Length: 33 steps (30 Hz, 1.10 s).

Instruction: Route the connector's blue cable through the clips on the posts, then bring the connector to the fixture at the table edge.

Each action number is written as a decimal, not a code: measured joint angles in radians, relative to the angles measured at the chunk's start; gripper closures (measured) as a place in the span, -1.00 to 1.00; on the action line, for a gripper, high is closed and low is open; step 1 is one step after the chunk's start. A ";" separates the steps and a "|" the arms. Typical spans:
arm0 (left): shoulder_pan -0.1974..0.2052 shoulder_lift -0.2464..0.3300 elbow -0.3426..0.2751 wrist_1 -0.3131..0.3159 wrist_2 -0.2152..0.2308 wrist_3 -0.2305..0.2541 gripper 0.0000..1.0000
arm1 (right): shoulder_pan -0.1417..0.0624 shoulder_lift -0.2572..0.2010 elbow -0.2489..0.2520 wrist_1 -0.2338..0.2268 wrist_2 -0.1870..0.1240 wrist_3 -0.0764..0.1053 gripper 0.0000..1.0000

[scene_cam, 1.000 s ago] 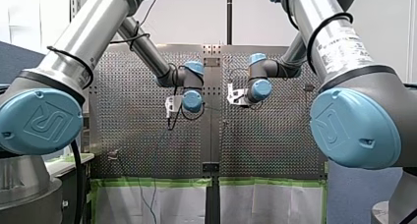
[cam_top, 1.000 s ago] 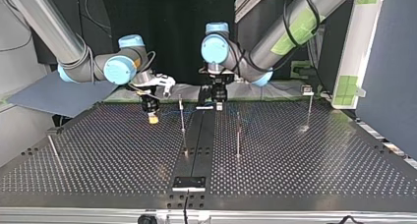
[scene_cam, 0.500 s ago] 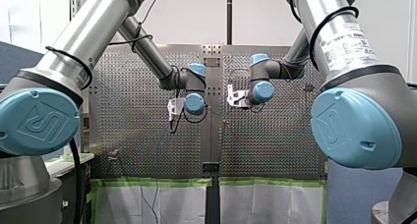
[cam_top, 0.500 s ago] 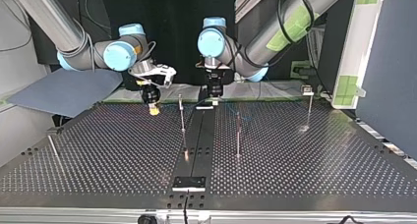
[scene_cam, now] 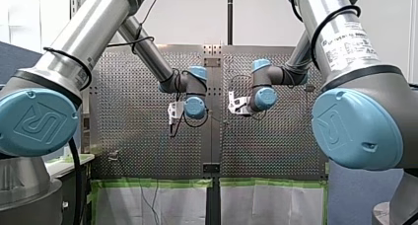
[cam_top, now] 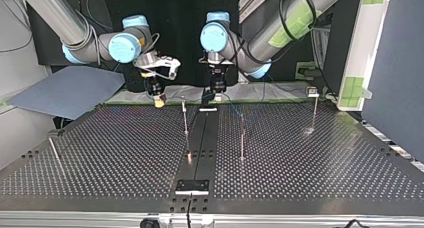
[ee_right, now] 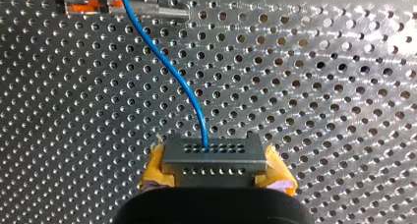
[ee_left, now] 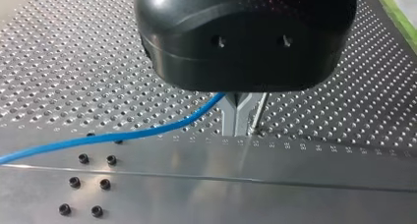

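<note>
In the right wrist view my right gripper [ee_right: 212, 171] is shut on the grey connector [ee_right: 212, 154], its yellow pads on both sides. The blue cable [ee_right: 169, 69] leaves the connector's face and curves away over the perforated table. My left gripper [ee_left: 237, 129] has its metal fingers shut on the blue cable [ee_left: 128, 134], which trails off to one side just above the plate. In the top view my right gripper [cam_top: 159, 101] hangs at the back left of centre and my left gripper [cam_top: 216, 90] at the back centre. Thin posts [cam_top: 185, 117] [cam_top: 242, 138] stand in front of them.
Another post [cam_top: 314, 110] stands at the top view's right and a leaning one [cam_top: 53, 150] at its left. A black fixture plate [cam_top: 192, 186] sits at the near table edge. A clear and orange clip [ee_right: 88, 5] lies ahead of the connector.
In the top view my right gripper has come down and drawn back toward the table's far edge with the connector. My left gripper has also come down and shifted slightly left.
</note>
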 joint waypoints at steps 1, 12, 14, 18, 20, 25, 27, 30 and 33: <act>0.000 0.000 -0.001 0.000 -0.002 0.000 1.00 | 0.002 -0.002 0.000 0.000 -0.001 -0.003 1.00; 0.000 0.000 -0.026 0.009 -0.004 0.001 1.00 | 0.015 -0.012 0.037 -0.009 -0.003 -0.011 1.00; 0.000 0.000 -0.030 0.011 -0.003 0.002 1.00 | 0.012 -0.012 0.053 -0.022 -0.004 -0.004 1.00; 0.002 0.000 -0.033 0.013 0.001 0.005 1.00 | 0.005 -0.012 0.077 -0.052 -0.006 0.011 1.00; 0.004 0.000 -0.034 0.013 0.003 0.010 1.00 | 0.002 -0.011 0.085 -0.063 -0.006 0.017 1.00; 0.007 -0.007 -0.032 0.013 0.009 0.015 1.00 | -0.006 -0.011 0.091 -0.070 -0.004 0.026 1.00; 0.009 -0.019 -0.027 0.015 0.016 0.019 1.00 | -0.010 -0.010 0.092 -0.069 -0.003 0.028 1.00; 0.007 -0.043 -0.022 0.025 0.024 0.020 1.00 | -0.015 -0.010 0.095 -0.070 0.001 0.029 1.00; 0.007 -0.068 -0.018 0.044 0.032 0.010 1.00 | -0.020 -0.009 0.097 -0.077 0.006 0.030 1.00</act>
